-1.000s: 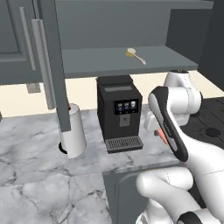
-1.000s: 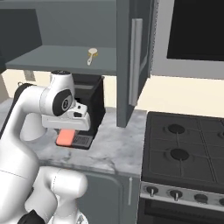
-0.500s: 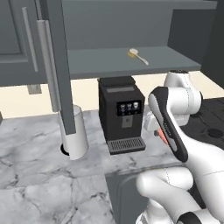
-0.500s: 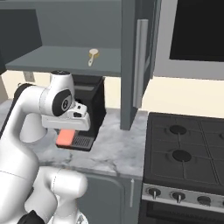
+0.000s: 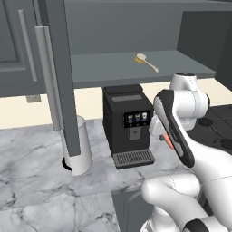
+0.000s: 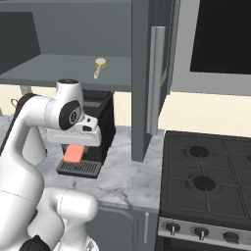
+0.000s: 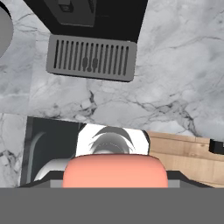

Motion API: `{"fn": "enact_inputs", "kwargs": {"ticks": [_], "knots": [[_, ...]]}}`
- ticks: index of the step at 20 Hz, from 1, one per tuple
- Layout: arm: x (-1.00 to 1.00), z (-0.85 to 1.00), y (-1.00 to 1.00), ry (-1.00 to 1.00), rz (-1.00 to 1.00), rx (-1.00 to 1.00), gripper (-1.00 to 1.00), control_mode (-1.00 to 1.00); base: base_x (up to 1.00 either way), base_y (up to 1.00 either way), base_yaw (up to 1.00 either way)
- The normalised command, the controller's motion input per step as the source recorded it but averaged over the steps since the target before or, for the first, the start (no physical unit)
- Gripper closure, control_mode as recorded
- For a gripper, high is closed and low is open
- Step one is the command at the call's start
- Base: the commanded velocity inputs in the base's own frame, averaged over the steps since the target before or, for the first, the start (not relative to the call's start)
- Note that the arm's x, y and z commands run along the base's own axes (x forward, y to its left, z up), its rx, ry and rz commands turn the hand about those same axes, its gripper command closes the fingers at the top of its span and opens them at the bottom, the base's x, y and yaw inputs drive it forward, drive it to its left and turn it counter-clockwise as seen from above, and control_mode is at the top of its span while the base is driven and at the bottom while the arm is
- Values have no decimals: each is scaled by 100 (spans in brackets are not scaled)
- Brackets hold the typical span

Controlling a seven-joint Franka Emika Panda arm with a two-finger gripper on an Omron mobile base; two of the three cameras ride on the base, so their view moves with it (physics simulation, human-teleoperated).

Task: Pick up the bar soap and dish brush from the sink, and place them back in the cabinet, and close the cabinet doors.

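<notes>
Place: a rendered home kitchen.
Tabletop: grey-veined white marble [image 5: 31,154].
Appliances: black coffee machine [image 5: 127,124] at the tabletop's back edge; gas stove [image 6: 211,181] with burners and knobs at the right.
Storage: dark grey wall cabinet [image 5: 127,68], door [image 6: 147,73] open, bar handle.
Below: grey lower cabinet under the front edge.

Grey cabinet shelf [image 5: 104,68] is carrying 1 dish brush [image 5: 146,61] lying flat near its front edge, while the marble counter [image 5: 31,154] below is carrying a black coffee machine [image 5: 127,124] and a white cylinder [image 5: 80,147] standing just left of it.
</notes>
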Motion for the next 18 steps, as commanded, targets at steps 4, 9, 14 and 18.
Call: {"fn": "enact_inputs", "kwargs": {"ticks": [4,9,14,18], "knots": [[0,0,0,0,0,0,100,100,1,0,0],[0,0,0,0,0,0,100,100,0,0,0],[0,0,0,0,0,0,100,100,0,0,0],[0,0,0,0,0,0,100,100,0,0,0]]}}
